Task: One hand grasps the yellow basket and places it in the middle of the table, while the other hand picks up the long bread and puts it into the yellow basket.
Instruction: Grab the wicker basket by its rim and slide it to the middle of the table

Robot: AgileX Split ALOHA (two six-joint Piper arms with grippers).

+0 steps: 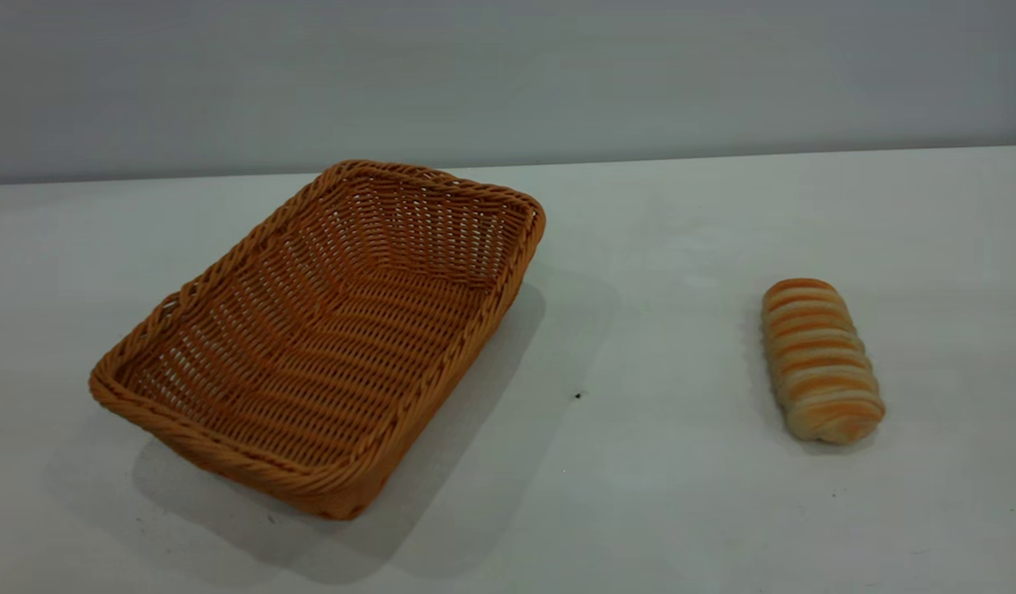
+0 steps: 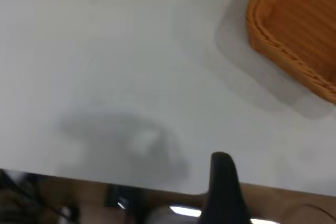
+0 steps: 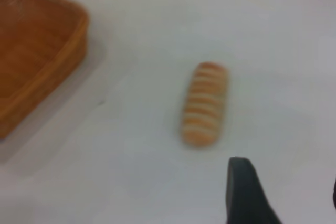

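The yellow basket (image 1: 446,375) is an empty orange-tan wicker tray on the left half of the white table (image 1: 656,495), set at an angle. The long bread (image 1: 821,359), striped golden and cream, lies on the table's right side, well apart from the basket. Neither gripper shows in the exterior view. In the left wrist view, part of my left gripper (image 2: 224,190) hangs over bare table near its edge, with a corner of the basket (image 2: 273,40) farther off. In the right wrist view, my right gripper (image 3: 289,190) is open and empty, short of the bread (image 3: 205,103), with the basket (image 3: 73,51) beyond.
A plain grey wall stands behind the table's far edge. A tiny dark speck (image 1: 578,396) lies between basket and bread. Bare table separates the two objects. The table's edge shows in the left wrist view (image 2: 79,174).
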